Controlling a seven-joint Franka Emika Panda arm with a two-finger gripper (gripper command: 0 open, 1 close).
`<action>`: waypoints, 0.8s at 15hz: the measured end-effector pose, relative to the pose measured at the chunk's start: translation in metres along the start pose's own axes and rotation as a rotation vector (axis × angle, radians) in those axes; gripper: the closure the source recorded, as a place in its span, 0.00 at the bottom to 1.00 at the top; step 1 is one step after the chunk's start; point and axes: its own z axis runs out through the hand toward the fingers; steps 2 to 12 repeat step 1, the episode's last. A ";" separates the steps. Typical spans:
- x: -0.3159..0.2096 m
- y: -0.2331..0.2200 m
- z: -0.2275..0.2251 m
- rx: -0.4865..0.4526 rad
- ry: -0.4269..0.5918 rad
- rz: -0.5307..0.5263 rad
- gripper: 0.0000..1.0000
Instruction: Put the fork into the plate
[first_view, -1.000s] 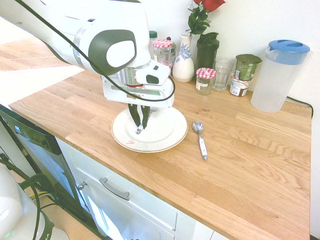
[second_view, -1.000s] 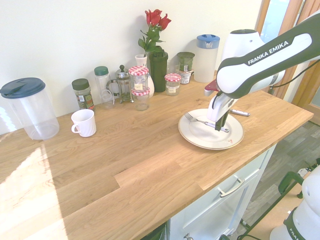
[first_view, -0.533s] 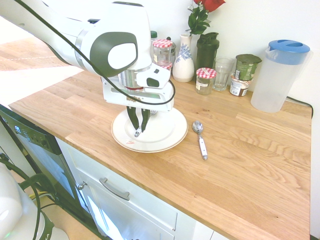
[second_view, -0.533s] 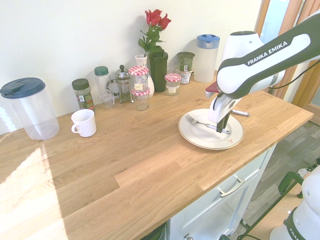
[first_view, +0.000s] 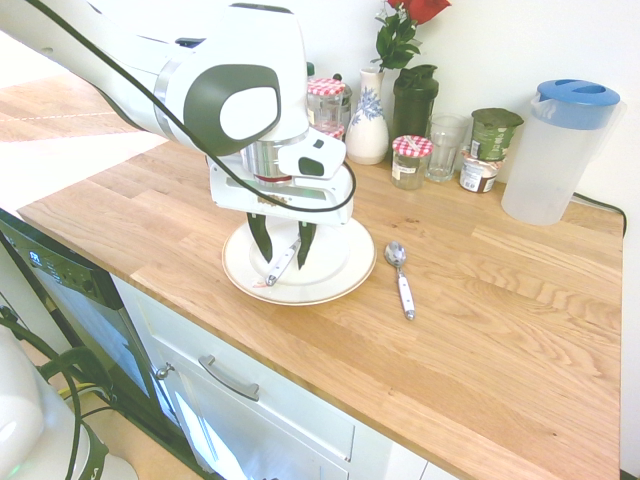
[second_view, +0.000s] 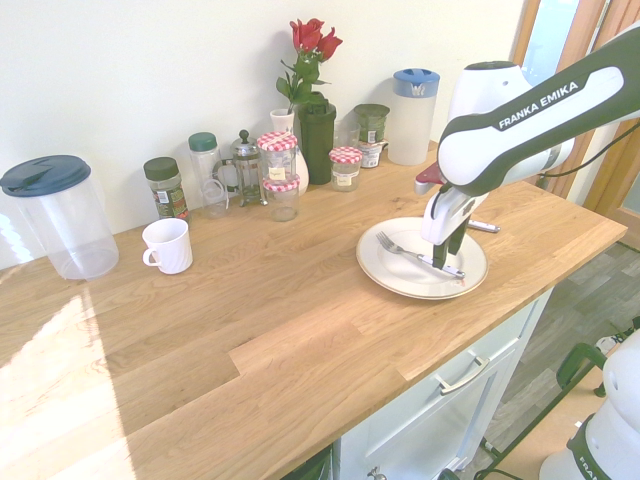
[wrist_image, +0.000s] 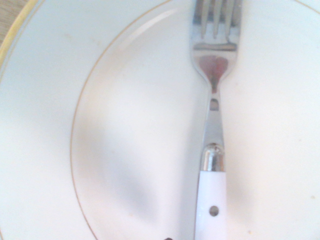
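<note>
One fork on the plate, released between my open fingers; next, lift straight clear.

1 white-handled fork, silver tines, lies across my round cream plate, which sits flat on the counter.

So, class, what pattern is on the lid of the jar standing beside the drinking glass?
Red-and-white check; clearest in the first exterior view.
</note>
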 end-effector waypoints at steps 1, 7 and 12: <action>0.002 0.001 -0.007 0.012 0.024 0.004 0.00; 0.002 0.001 -0.007 0.012 0.024 0.004 0.00; 0.002 0.001 -0.007 0.012 0.024 0.004 0.00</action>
